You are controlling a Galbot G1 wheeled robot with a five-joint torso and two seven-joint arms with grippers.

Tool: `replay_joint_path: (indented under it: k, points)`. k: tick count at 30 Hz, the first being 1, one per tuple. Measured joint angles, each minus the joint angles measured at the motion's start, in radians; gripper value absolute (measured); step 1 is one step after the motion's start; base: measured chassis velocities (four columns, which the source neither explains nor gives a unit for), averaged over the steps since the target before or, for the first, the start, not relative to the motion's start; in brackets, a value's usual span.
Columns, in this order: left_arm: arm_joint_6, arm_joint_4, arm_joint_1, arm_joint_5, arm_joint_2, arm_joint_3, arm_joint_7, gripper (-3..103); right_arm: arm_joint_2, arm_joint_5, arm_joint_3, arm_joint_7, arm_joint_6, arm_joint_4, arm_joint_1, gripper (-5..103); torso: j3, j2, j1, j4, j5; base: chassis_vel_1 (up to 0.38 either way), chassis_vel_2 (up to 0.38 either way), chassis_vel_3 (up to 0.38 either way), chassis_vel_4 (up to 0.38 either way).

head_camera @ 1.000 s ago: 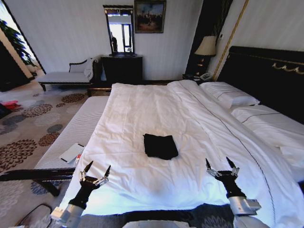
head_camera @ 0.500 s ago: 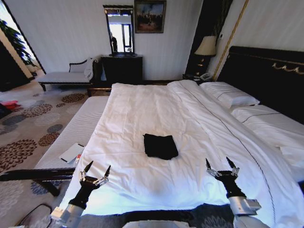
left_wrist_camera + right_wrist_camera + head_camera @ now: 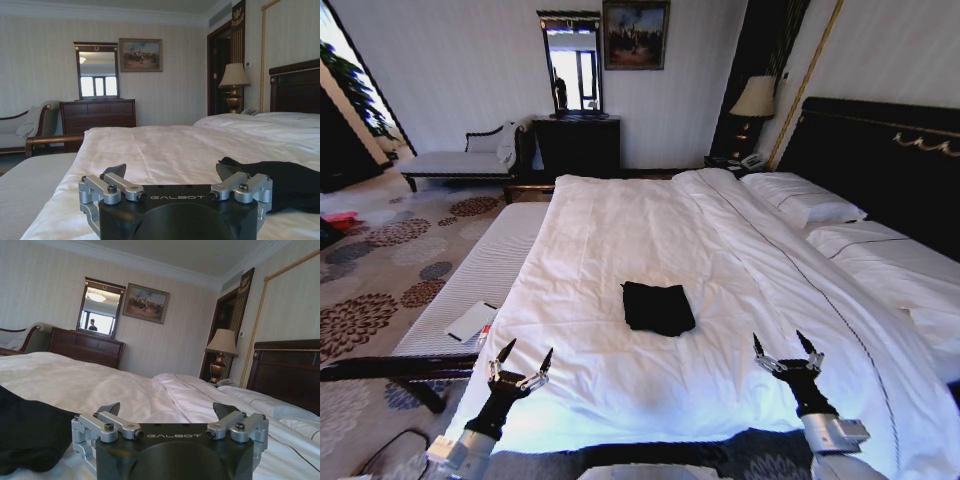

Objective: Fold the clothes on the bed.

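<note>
Both pincers, left gripper [image 3: 521, 359] and right gripper [image 3: 783, 346], are held wide near folded T-shirt [image 3: 658, 306]; duvet [image 3: 620, 250] could be snagged instead.

Pale striped wallpaper covers the far wall [image 3: 460, 60], where a dark-framed upright mirror [image 3: 571, 62] and a gilt-framed painting [image 3: 635, 34] hang above a dark wooden dresser [image 3: 577, 145]. A pale upholstered chaise with dark wooden arms [image 3: 460, 160] stands beside the dresser on a grey carpet patterned with brown flowers [image 3: 370, 280]. A brass table lamp with a cream shade [image 3: 755, 105] stands in the corner, and daylight enters at the left edge.
</note>
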Motion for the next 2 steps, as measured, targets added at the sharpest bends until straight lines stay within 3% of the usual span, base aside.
replay_joint_path:
  k: [2]
  points:
    - [0.000,0.000,0.000,0.000,0.000,0.000,0.000,100,0.000,0.000,0.000,0.000,0.000,0.000,0.000,100,0.000,0.000,0.000,0.0000,0.0000,0.000,0.000,0.000,0.000]
